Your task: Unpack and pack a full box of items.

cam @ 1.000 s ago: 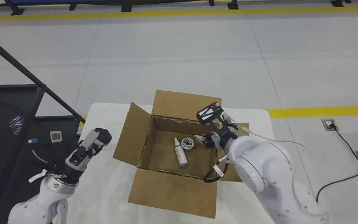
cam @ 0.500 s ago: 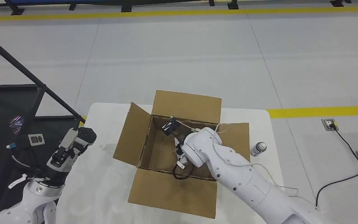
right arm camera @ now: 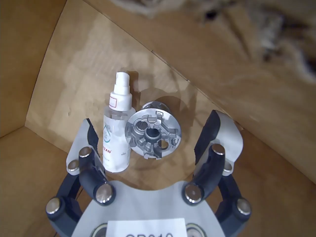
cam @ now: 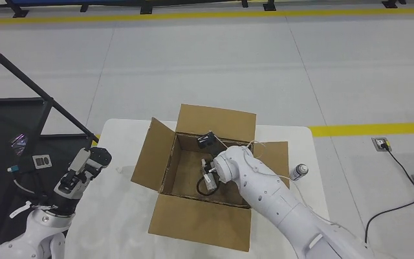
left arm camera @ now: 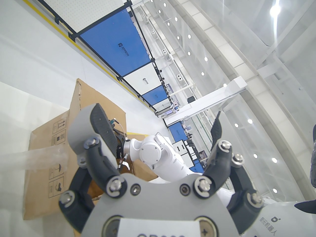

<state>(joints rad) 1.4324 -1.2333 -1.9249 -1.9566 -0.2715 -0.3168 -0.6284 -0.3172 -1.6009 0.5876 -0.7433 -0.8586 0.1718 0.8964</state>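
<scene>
An open cardboard box (cam: 194, 220) stands in the middle of the white table (cam: 123, 213). My right arm (cam: 239, 169) leans down into it. On the box floor (right arm camera: 81, 57) lie a clear spray bottle (right arm camera: 117, 129) with a white pump head and a round grey metal part (right arm camera: 153, 135) side by side. My right gripper (right arm camera: 151, 122) hangs open just above them, its fingers straddling both without touching. My left gripper (cam: 97, 157) is held up left of the box, open and empty (left arm camera: 158, 114).
A small metal can (cam: 298, 171) stands on the table right of the box. The box flaps (cam: 150, 158) splay outward on all sides. A black stand with cables (cam: 26, 149) sits off the table's left edge.
My right arm swung from the box's right rim into the box, over the bottle and metal part. The can appeared right of the box. My left arm drew back leftward.
</scene>
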